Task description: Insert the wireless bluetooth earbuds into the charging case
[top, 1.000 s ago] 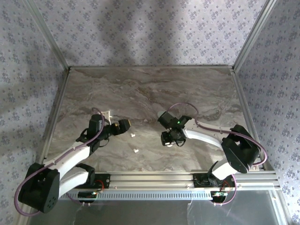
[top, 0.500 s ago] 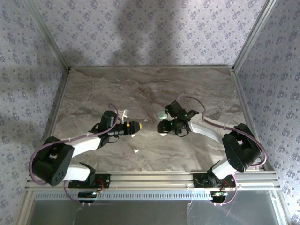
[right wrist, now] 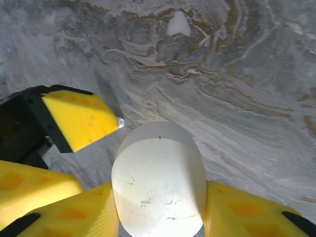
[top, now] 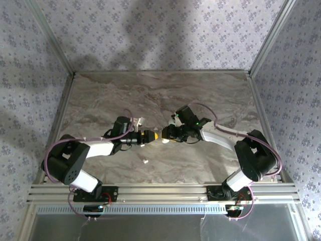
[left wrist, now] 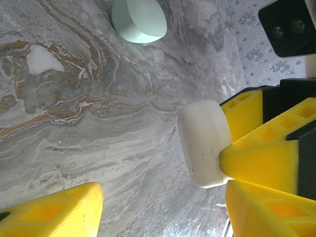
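Observation:
My right gripper [right wrist: 158, 191] is shut on a white oval charging case [right wrist: 158, 182], which stands on edge between its yellow fingers. In the top view that gripper [top: 167, 135] meets my left gripper [top: 152, 135] at mid-table. My left gripper [left wrist: 163, 212] is open with nothing between its fingers. The white case [left wrist: 204, 143] hangs just above its right finger [left wrist: 266, 212]. One left fingertip [right wrist: 81, 118] reaches beside the case. Two tiny white earbuds lie on the table in front of the left arm.
A mint oval case [left wrist: 139, 20] lies on the marble table [top: 150, 95] beyond the grippers. Metal rails and patterned walls bound the table on the left, right and back.
My left arm has swung right and stretched toward the right gripper, its jaws narrowing from their widest. The right gripper has carried the white case left to meet it. Both earbuds are in sight.

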Robot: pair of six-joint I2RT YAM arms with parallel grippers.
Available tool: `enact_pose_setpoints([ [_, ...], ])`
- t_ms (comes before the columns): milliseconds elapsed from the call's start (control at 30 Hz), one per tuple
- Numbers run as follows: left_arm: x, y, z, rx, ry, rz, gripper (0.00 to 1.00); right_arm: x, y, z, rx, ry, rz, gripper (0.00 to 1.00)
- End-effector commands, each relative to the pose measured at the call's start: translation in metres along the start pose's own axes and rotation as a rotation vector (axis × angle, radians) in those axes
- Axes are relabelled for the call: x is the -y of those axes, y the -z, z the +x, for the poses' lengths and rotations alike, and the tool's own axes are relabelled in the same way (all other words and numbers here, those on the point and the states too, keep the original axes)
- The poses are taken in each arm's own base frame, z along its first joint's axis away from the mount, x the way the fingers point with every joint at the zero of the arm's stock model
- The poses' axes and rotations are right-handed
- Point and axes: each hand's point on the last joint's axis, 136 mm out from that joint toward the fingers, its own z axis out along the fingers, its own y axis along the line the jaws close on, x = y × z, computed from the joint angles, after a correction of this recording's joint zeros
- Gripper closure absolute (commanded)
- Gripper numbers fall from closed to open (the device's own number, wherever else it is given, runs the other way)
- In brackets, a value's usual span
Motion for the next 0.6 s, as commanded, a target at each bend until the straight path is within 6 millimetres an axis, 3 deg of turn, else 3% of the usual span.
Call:
enact_pose_setpoints([
  [0,0.019,-0.004,-0.01,0.001,-0.038,0.072,0.33,-0.01,-0.004,0.001,-0.02,-0.028,-0.065,0.55],
  [367,0.014,-0.006,-0.009,-0.008,-0.026,0.06,0.32,-0.025,-0.008,0.003,-0.046,-0.034,-0.133,0.56],
  [567,0.002,-0.006,-0.01,-0.007,-0.002,0.02,0.35,-0.03,-0.003,0.002,-0.043,-0.039,-0.162,0.56],
])
